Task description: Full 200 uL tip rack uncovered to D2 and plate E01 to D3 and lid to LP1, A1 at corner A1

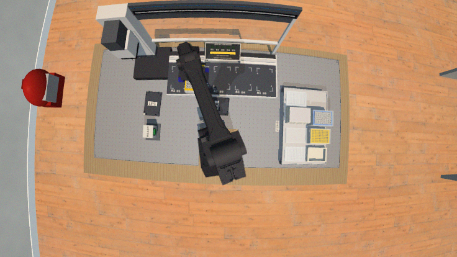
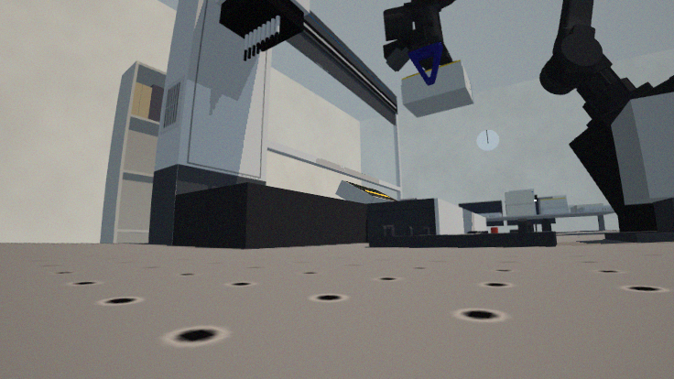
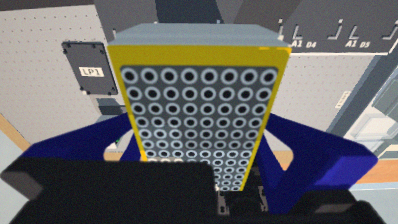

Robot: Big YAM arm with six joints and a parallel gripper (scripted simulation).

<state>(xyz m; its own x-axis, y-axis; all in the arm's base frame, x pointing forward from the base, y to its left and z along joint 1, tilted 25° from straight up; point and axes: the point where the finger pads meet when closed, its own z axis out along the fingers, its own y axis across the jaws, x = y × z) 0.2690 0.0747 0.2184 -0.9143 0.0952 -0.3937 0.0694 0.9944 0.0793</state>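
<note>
My gripper (image 1: 194,74) (image 2: 429,81) (image 3: 198,111) is shut on a yellow-topped tip rack (image 1: 188,85) (image 2: 436,96) (image 3: 200,56), its blue fingers on the long sides. The rack is uncovered; pale tip rings fill the places I see, while the near end is partly hidden in the wrist view. It is held high, appearing over the D1/D2 side of the deck (image 1: 251,79). D2 is hidden by arm and rack. D3 shows bare brackets. Lid park LP1 (image 1: 152,110) (image 3: 91,82) is empty. White labware (image 1: 296,98) stands on the SHELF (image 1: 321,105); I cannot read which is E01.
The SHELF also holds a blue-rimmed rack (image 1: 323,118), a yellow rack with dark holes (image 1: 320,136), a cream reservoir (image 1: 316,154) and a tall white block (image 1: 299,115). The READY key (image 1: 154,131) is front left. The regrip nest (image 1: 225,107) is partly behind the arm. The gantry frame (image 1: 213,11) spans the back.
</note>
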